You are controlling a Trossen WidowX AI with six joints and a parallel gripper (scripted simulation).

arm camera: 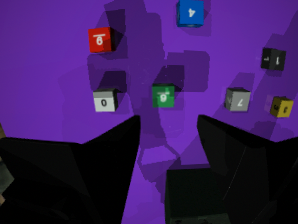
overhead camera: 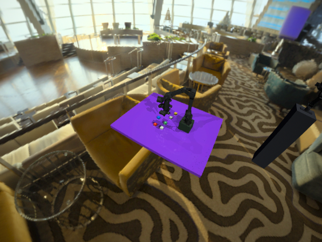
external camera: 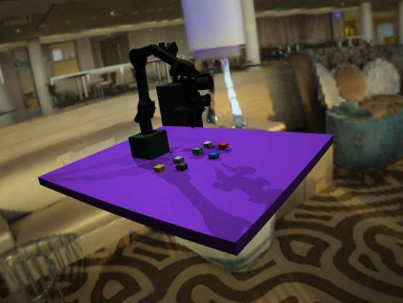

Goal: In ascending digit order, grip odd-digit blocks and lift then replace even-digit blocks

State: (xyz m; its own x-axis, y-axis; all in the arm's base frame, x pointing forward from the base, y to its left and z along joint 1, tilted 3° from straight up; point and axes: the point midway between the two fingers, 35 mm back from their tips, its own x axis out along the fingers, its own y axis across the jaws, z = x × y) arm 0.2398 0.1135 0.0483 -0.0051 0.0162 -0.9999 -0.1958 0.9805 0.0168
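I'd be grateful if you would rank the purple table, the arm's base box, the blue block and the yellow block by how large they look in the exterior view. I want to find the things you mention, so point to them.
Largest to smallest:
1. purple table [overhead camera: 182, 148] [external camera: 286, 154] [arm camera: 45, 50]
2. base box [overhead camera: 184, 127] [external camera: 140, 148] [arm camera: 192, 191]
3. blue block [overhead camera: 158, 117] [external camera: 214, 156] [arm camera: 190, 13] and yellow block [overhead camera: 175, 113] [external camera: 159, 169] [arm camera: 282, 107]: too alike to rank
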